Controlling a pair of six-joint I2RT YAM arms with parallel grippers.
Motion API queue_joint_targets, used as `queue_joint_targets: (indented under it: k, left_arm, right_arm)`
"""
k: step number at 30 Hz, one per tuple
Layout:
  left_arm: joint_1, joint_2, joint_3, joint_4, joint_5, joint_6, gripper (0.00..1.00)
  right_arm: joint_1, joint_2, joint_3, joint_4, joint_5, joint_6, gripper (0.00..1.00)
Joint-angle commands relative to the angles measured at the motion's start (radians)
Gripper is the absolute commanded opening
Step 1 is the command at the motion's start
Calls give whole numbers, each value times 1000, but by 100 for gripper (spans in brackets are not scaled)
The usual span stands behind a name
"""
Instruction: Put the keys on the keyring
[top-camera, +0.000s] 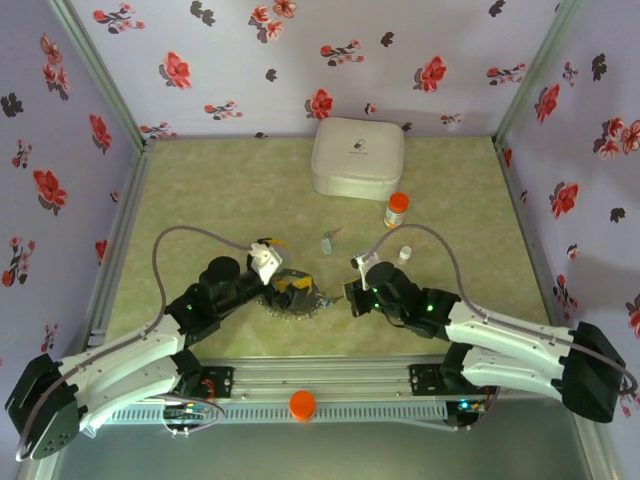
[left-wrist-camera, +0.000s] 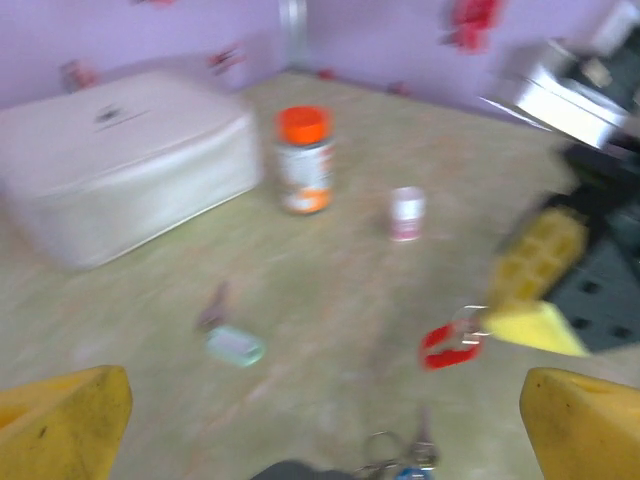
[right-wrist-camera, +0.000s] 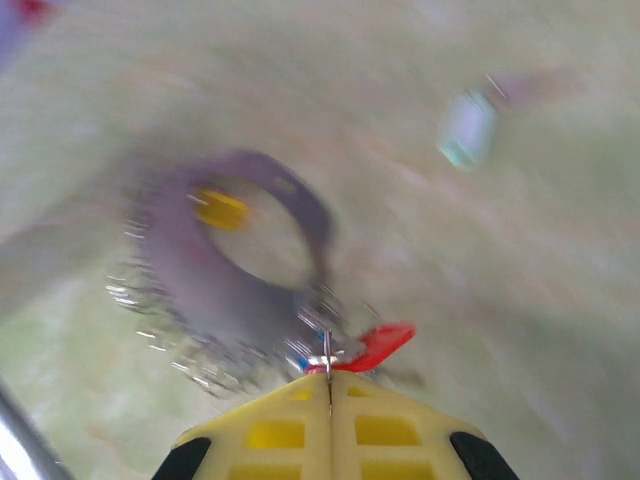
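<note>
**Green mat, floral walls: red key pinched at the ring**

Mottled green table (top-camera: 200, 180), closed in by purple walls with red flowers. White box (top-camera: 357, 157) sits at the far side, with an orange-capped bottle (top-camera: 397, 209) just off its right corner. Small white cap (top-camera: 404, 254) stands nearer the arms. A pale green item (top-camera: 326, 244) lies mid-table.

Keyring (top-camera: 297, 303) lies flat on the mat between the 2 grippers, toward the near edge, bead chain glinting along its rim. Right wrist view is blurred. It puts the yellow key (right-wrist-camera: 222, 208) inside the hoop and the red key (right-wrist-camera: 380, 343) at the hoop's near rim. Blue key (left-wrist-camera: 405, 472) is at the bottom of the left wrist view, beside small silvery loops.

Left gripper (top-camera: 288, 288) is over the ring's left part, with yellow fingers (left-wrist-camera: 60, 425) spread wide apart. It is not touching the ring.

Right gripper (right-wrist-camera: 330, 385) is at the ring's right side. Its jaws are pressed together on a thin silvery loop of the red key, which juts just past the tips.
</note>
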Motion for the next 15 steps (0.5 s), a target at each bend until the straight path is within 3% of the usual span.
queue_joint_targets:
  k: [1, 4, 8, 10, 11, 15]
  left_arm:
    - [21, 36, 82, -216, -326, -173, 100]
    - [53, 97, 151, -365, -420, -301, 100]
    - [127, 190, 237, -524, -414, -447, 100]
    - [142, 232, 264, -558, -390, -457, 100]
    - [144, 249, 274, -565, -383, -457, 100]
    - [156, 285, 278, -559, -362, -466, 100]
  right_arm:
    - [-48, 63, 48, -349, 85, 345, 0]
    - [-59, 107, 41, -348, 18, 404, 0]
    - [-85, 217, 79, -369, -2, 398, 3]
    - [-85, 250, 108, -382, 4, 372, 28]
    - [-86, 260, 127, -386, -1, 356, 35]
    - [-53, 265, 203, -445, 40, 285, 51]
